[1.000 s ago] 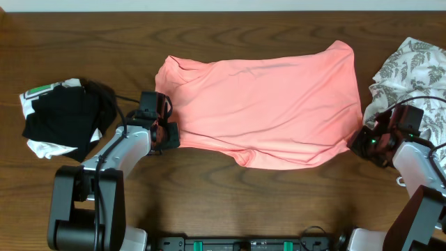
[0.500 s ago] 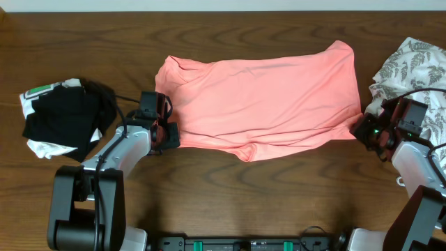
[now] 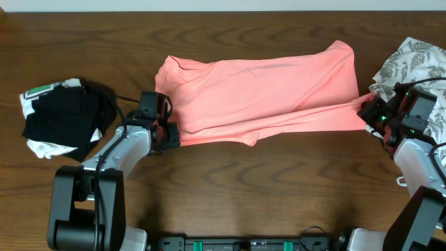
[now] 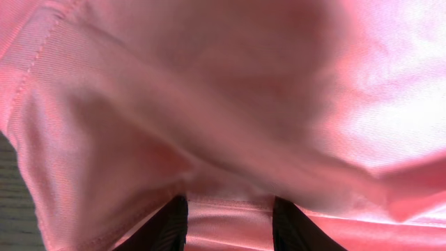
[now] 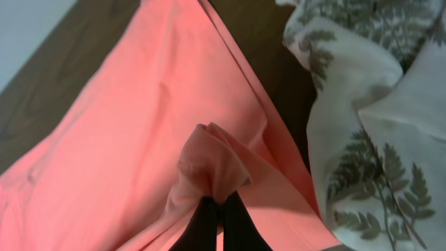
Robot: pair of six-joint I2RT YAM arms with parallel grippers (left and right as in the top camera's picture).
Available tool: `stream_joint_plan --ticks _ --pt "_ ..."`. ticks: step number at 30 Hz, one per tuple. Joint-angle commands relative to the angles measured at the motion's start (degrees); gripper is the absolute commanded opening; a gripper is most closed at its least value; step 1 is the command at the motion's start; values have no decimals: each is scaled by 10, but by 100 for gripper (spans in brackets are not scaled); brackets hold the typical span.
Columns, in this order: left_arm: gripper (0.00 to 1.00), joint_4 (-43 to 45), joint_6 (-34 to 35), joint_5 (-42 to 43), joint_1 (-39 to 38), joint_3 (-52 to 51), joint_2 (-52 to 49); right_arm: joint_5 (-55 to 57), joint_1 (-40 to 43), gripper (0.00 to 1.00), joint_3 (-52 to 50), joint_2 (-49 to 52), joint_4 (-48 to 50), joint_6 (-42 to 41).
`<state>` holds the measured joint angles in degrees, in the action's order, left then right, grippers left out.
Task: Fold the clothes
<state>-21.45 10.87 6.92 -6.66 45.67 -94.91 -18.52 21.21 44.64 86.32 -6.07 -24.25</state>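
The salmon-pink T-shirt (image 3: pixel 265 90) lies spread across the middle of the table. My right gripper (image 3: pixel 368 111) at its right edge is shut on a bunched corner of the T-shirt (image 5: pixel 209 157). It holds a taut fold that runs left to the front hem. The right gripper (image 5: pixel 219 209) has both fingers pressed together on the cloth. My left gripper (image 3: pixel 167 134) sits at the shirt's front left corner. In the left wrist view the left gripper (image 4: pixel 230 223) has its fingers apart, with the pink hem (image 4: pixel 230 206) lying smooth between them.
A white garment with grey leaf print (image 3: pixel 411 63) lies crumpled at the right edge, right beside the right gripper; the leaf-print cloth (image 5: pixel 376 104) fills the right of that wrist view. A black-and-white bundle (image 3: pixel 63 118) sits at the left. Bare wood (image 3: pixel 244 195) lies in front.
My right gripper has moved away from the front edge with the shirt's front right corner, pulling the front hem up and taut. The left gripper has stayed put.
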Motion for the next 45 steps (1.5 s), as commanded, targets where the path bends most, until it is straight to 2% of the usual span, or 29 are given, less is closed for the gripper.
stream_joint_plan --ticks 1,14,23,24,25,26,28,29,32,35,40,45 --pt "41 -24 8 -20 5 -52 -54 8 -10 1 12 7 9 -15" --pt "41 -25 8 -20 5 -52 -54 24 -28 1 12 110 73 -15" --pt "41 -24 8 -20 5 -52 -54 55 -28 2 12 144 89 -16" --pt "41 -23 8 -20 5 -52 -54 57 -28 6 12 147 89 -16" --pt "41 -23 8 -20 5 -52 -54 57 -28 15 12 150 89 -14" --pt "41 -23 8 -20 5 -52 -54 57 -28 30 12 151 89 -11" --pt "41 -23 8 -20 5 -52 -54 54 -28 43 13 149 89 14" --pt "41 -23 8 -20 5 -52 -54 47 -29 49 14 145 87 33" --pt "41 -23 8 -20 5 -52 -54 41 -29 58 24 123 59 75" --pt "41 -23 8 -20 5 -52 -54 21 -30 59 47 82 12 122" --pt "42 -23 8 -20 5 -52 -54 -12 -51 56 90 -4 -72 183" --pt "41 -23 8 -20 5 -52 -54 -51 -119 53 108 -62 -172 218"
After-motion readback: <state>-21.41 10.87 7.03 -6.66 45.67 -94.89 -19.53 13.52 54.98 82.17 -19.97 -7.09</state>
